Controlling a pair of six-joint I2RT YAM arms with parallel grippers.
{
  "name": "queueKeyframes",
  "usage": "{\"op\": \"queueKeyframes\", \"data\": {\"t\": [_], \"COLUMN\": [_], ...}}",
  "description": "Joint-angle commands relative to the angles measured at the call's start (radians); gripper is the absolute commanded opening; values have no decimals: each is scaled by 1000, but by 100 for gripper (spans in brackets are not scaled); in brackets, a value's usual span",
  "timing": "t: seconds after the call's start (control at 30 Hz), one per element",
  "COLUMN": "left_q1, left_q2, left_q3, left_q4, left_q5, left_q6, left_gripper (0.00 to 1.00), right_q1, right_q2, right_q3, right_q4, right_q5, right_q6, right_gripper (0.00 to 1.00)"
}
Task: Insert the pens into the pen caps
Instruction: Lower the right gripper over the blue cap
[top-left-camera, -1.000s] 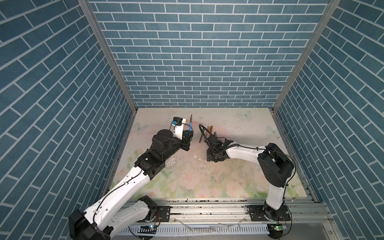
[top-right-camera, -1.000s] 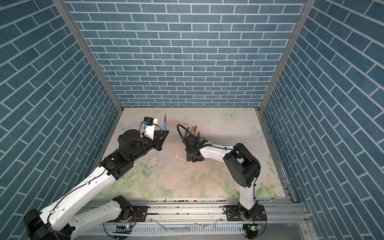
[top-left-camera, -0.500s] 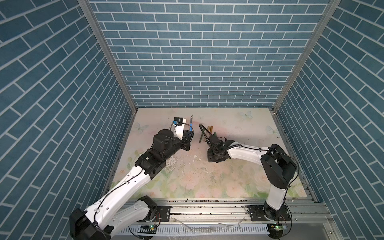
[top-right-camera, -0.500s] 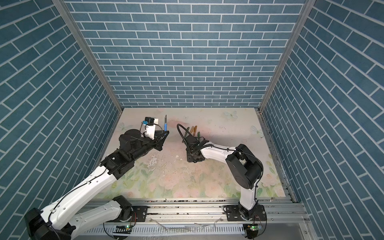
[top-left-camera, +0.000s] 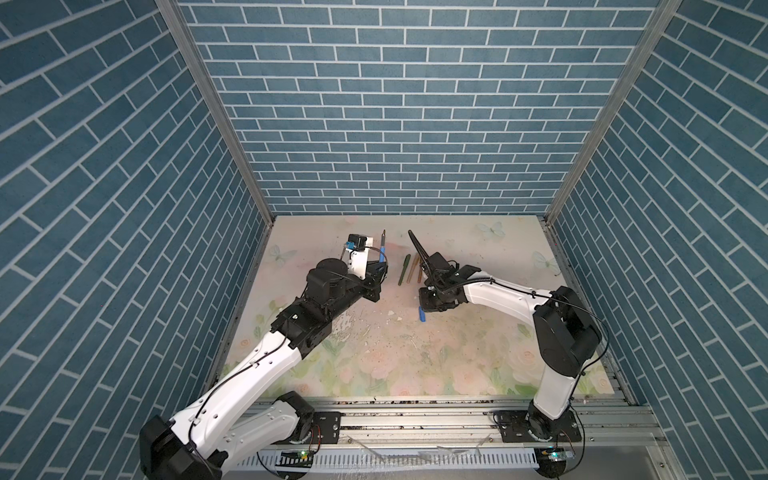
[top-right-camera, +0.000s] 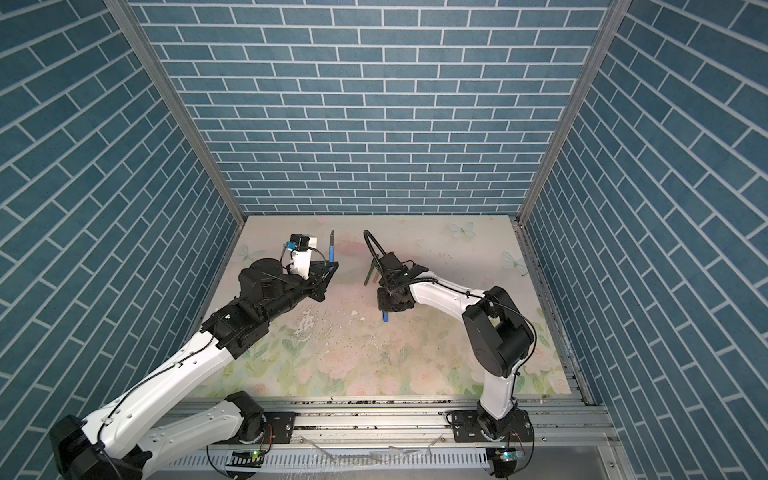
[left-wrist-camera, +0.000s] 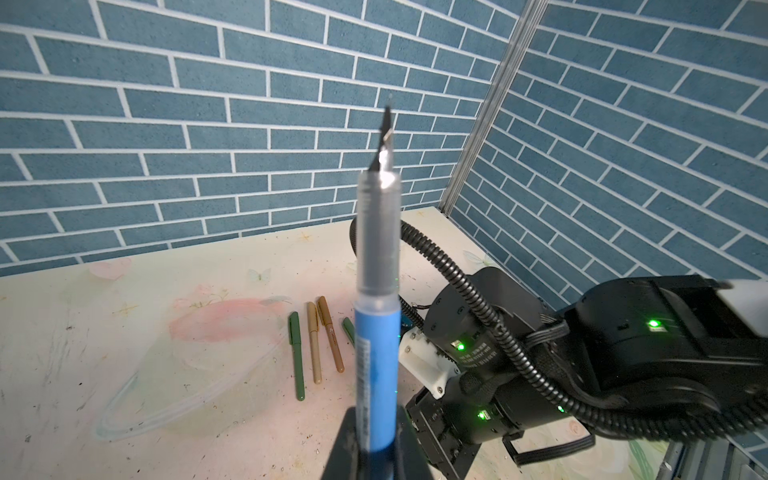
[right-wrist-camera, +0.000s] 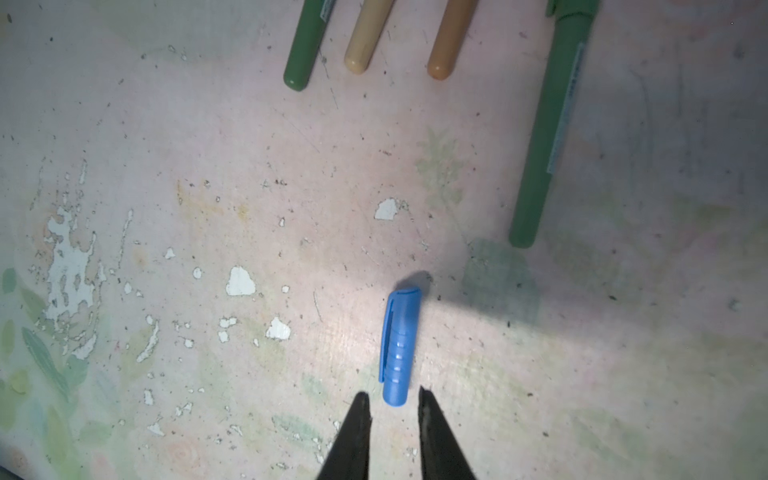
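Blue brick-pattern walls (top-left-camera: 395, 124) on three sides. Below them a pale floral bench (top-left-camera: 478, 365), its print worn and flaked toward the middle. Two white-and-black arms reach in from the near rail. Left claw (top-left-camera: 379, 272) is clenched on the lower barrel of the blue pen (left-wrist-camera: 377, 357), which stands near upright, dark nib uppermost, clear of the bench. Four other pens (left-wrist-camera: 314, 345) (two green, one tan, one amber-brown) lie roughly parallel toward the back wall, between the arms. They look capped already, so by my reckoning the blue pair is the last. Blue cap (right-wrist-camera: 400, 345) lies flat on the bench just off the right arm's tips, well apart from the held pen, so the right arm is plainly the nearer. The cap's long axis runs straight away from the right claw (right-wrist-camera: 392, 395), in line with its reach, so the jaws, still above the cap, would straddle its width at the near end. Right claw is part open with a narrow gap, tips above that near end and a sliver of bench showing on each side. No grip yet; neither tip touches the cap. Which end of the cap is the mouth I cannot tell.
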Motion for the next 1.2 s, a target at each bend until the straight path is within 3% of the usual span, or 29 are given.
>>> {"op": "queueKeyframes", "data": {"t": [0.0,1.0,1.17], "left_q1": [5,5,5], "left_q2": [7,22,24], "left_q3": [25,25,25], "left_q4": [-2,-2,-2], "left_q5": [10,25,27], "left_q6": [5,-1,-1], "left_gripper": [0,0,0], "right_q1": [4,6,7], "right_q2": [53,150,118], "right_q3": [27,40,46], "right_q4": [-39,-15,-22], "right_q5": [-33,49,14], "right_q6": [-25,-32,-35], "right_gripper": [24,22,30]}}
